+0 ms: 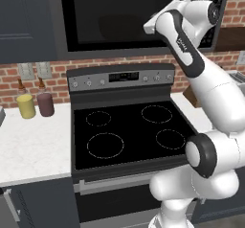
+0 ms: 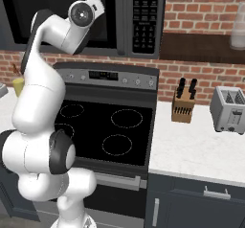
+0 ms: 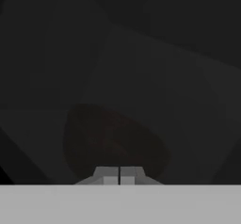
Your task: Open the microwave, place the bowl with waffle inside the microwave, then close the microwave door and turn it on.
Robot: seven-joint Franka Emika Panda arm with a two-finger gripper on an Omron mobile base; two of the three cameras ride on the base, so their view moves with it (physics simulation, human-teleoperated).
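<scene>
Above the black stove [image 1: 129, 131], the white arm [image 1: 191, 54] reaches up to the microwave [image 1: 124, 16], its hand pressed close against the dark glass of the microwave door [image 1: 119, 11]. In the hand view the gripper [image 3: 119, 176] shows its two jaws shut tight together, nothing between them, facing the murky window. Behind that glass sits one dim, rounded brown shape, the bowl [image 3: 115, 140], inside the oven; the view is too dark to tell whether the waffle lies in it. The door appears closed flush with the oven front. One black keypad strip [image 2: 145, 16] runs down the microwave's right side, just to the right of the arm's wrist in the right base view.

Four burner rings mark the stove top, all bare. On the white counter [image 1: 33, 150] to the left stand two bottles, one yellow bottle [image 1: 26, 106] and one mauve bottle [image 1: 46, 103], just beside each other against the brick wall, with open counter in front of them to the edge. To the right, another stretch of counter [image 2: 191, 150] carries one knife block [image 2: 183, 106] and one toaster [image 2: 230, 109], near each other at the back, leaving the front edge free.
</scene>
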